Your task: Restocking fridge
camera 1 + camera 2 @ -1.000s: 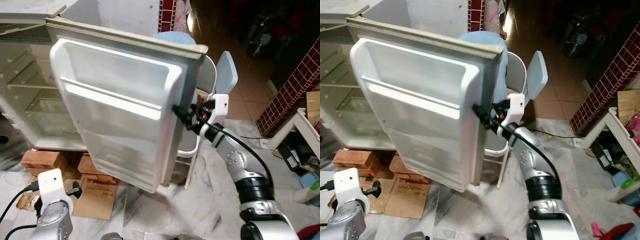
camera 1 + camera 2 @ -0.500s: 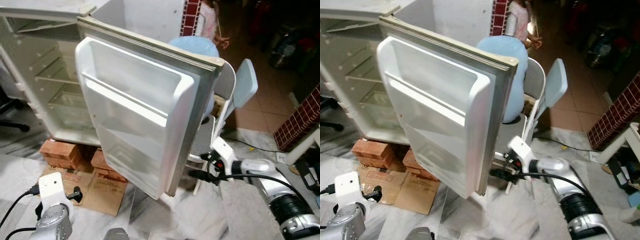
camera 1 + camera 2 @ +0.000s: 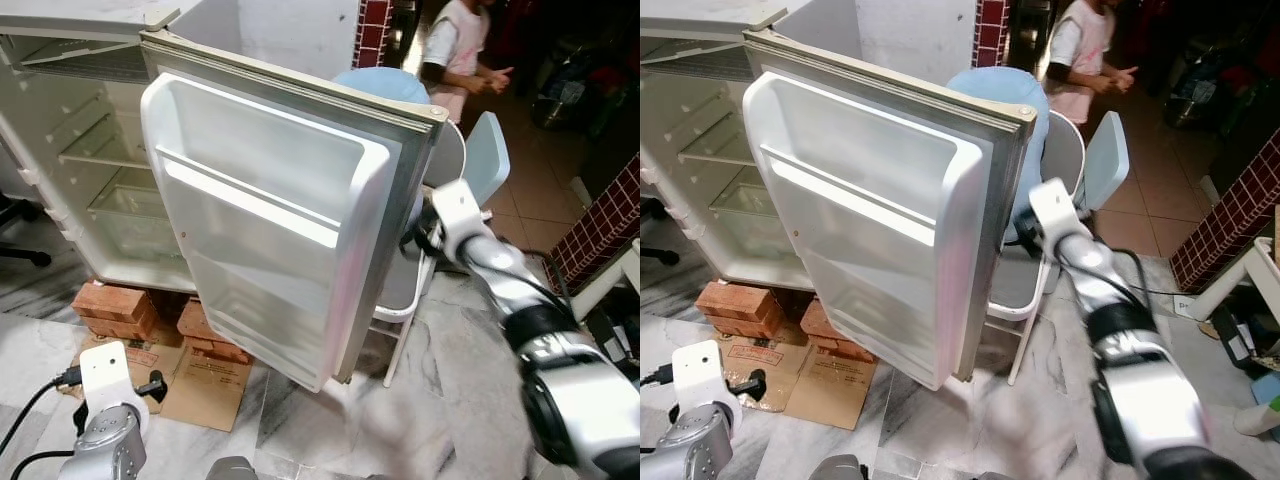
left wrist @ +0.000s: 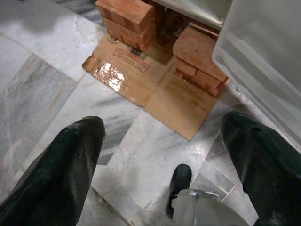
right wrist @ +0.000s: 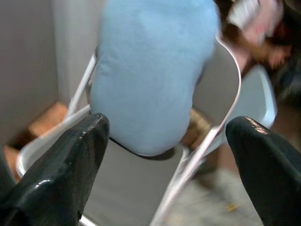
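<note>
Shifting from its position beside the door's outer edge half a second ago, the right hand [image 3: 412, 240] is now hovering just behind the outer edge of the white fridge door [image 3: 270, 215], at about mid height, with its two black fingers [image 5: 61, 169] spread wide and gripping nothing. Through the gap between them, the right wrist view is showing a pale blue cushion [image 5: 150, 70] resting on a white plastic chair [image 5: 207, 108], which is standing just beyond the door. The door itself is hanging wide open, its moulded inner racks bare, and the white fridge cabinet [image 3: 70, 140] behind it is showing bare shelves too. The cabinet is sitting on red bricks [image 3: 110, 308], with flattened brown cardboard [image 3: 200, 375] lying on the marble floor beside them.

The left hand [image 4: 162, 160] is idling low over that floor, fingers apart and holding nothing. A person in a white top [image 3: 455, 45] is standing in the background.

Judging from this, the door-opening step looks finished, and stocking has not yet begun, since no goods are in view.
</note>
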